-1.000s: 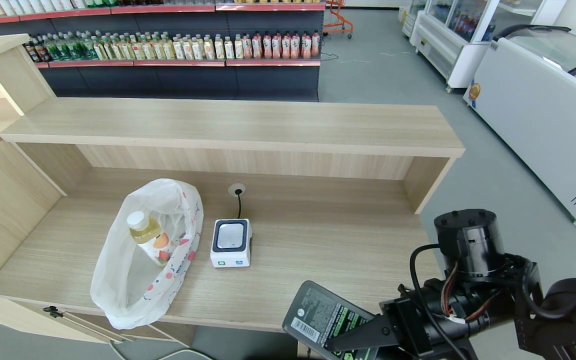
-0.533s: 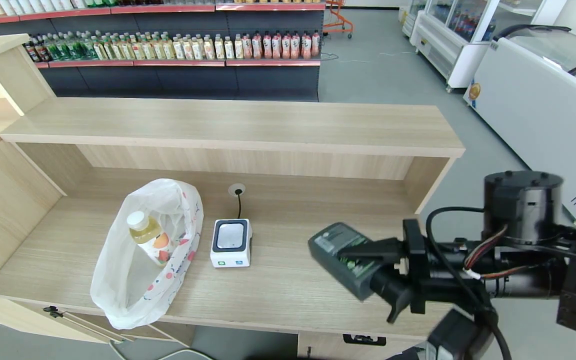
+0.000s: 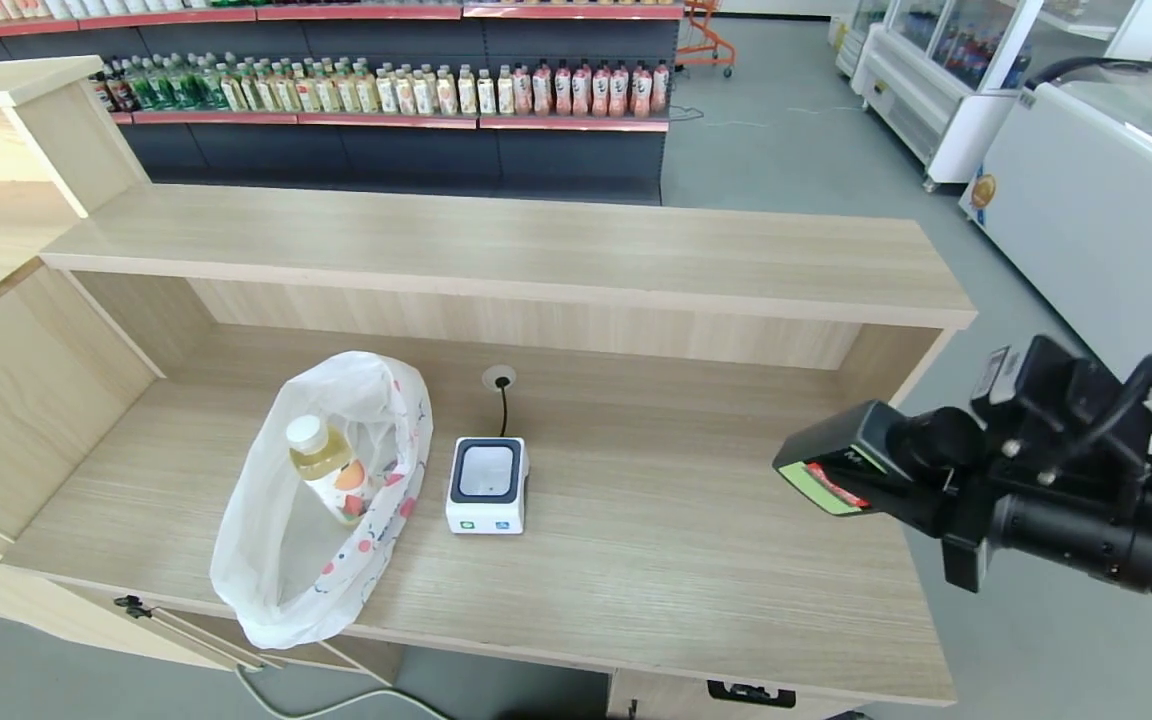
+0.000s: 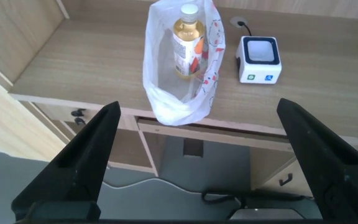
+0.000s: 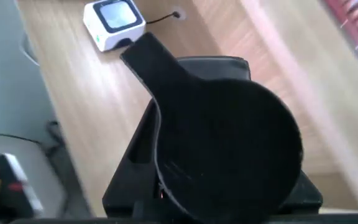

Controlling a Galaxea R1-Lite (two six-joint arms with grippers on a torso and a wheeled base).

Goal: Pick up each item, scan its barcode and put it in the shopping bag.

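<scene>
Box [image 3: 841,465] swung rightward, long axis level, end facing scanner [image 3: 487,484]

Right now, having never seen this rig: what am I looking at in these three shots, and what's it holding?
It is a two-armed robot at a shop checkout counter. The wide picture comes from a camera on its head, looking down. The other two come from a camera on each wrist, so each shows that arm's own gripper up close. On the counter lies a white shopping bag with a drink bottle inside it. Beside the bag is a small white barcode scanner with its cable. The right gripper, near the counter's right end, is shut on a dark packet with a green edge. The left gripper is open and holds nothing. It hangs in front of the counter, facing the bag.
</scene>
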